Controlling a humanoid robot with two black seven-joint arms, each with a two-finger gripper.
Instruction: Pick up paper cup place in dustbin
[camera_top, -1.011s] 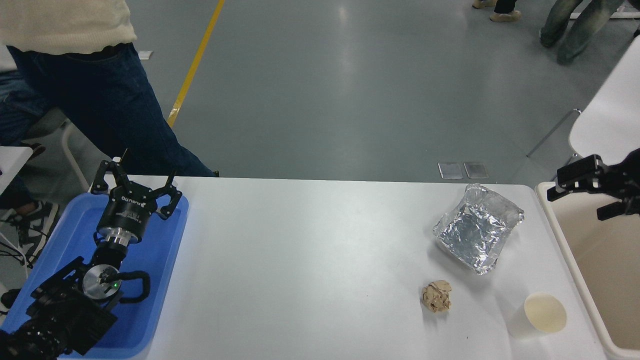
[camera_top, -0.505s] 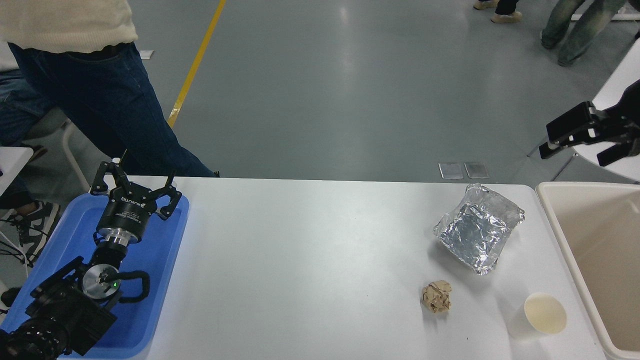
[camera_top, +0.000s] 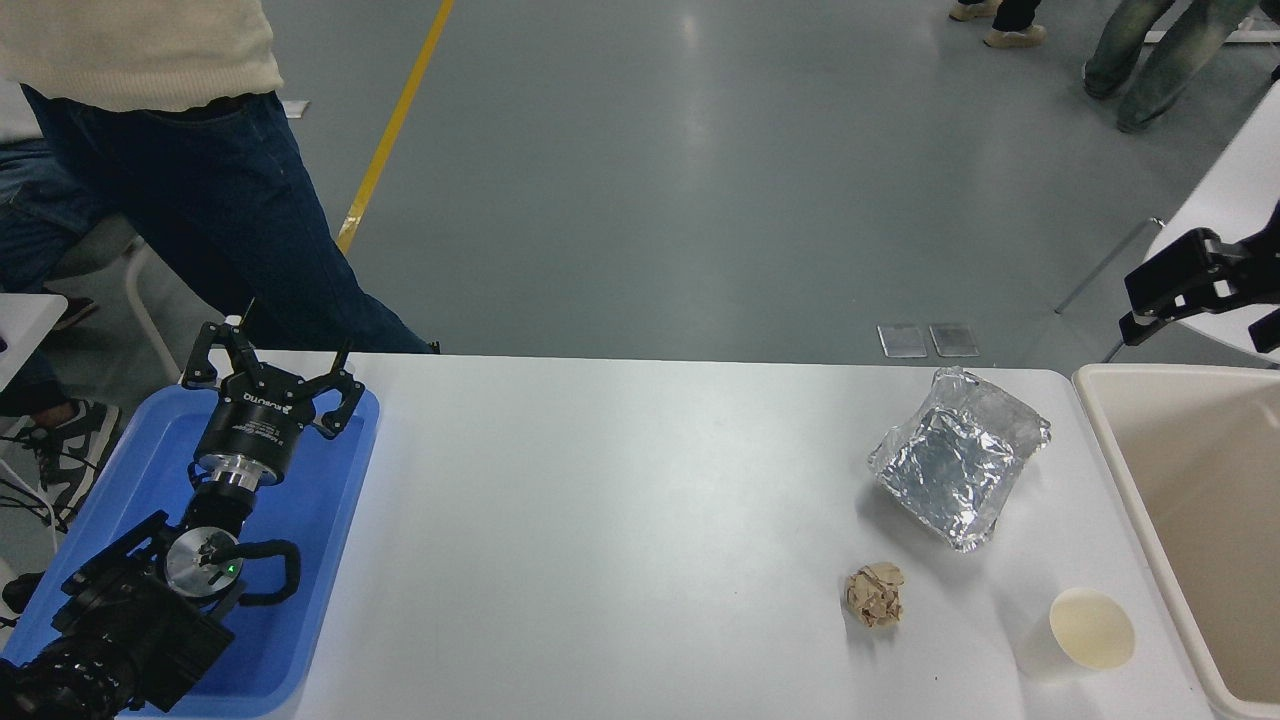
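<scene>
— Where's the paper cup (camera_top: 1080, 632)?

— Upright on the white table (camera_top: 620, 520), near the front right corner, cream inside facing up. Nothing touches it. The dustbin (camera_top: 1120, 470) is just beside it to the right, a beige tub with a thick pale rim, cut off by the picture's edge; the part of its inside that shows holds nothing.

— And the right gripper (camera_top: 1205, 300)?

— High up at the right edge, over the floor beyond the dustbin's far rim and well apart from the cup. Two dark fingers (camera_top: 1170, 280) show with a gap between them, so it looks spread and it holds nothing — though part of it runs off the frame, so I'd say that with some caution.

— The other arm?

— The left gripper (camera_top: 270, 385) sits parked over the blue tray (camera_top: 330, 570) at the lower left, fingers splayed apart, nothing in them.

— What else is on the table?

— A tan wad of paper (camera_top: 874, 596) left of the cup, apart from it, and a silver foil tray (camera_top: 957, 468) farther back, near the dustbin's rim but not touching. At the far side a person (camera_top: 170, 120) in dark jeans and a cream top stands at the upper left — more legs (camera_top: 1130, 50) show at the top right.
</scene>
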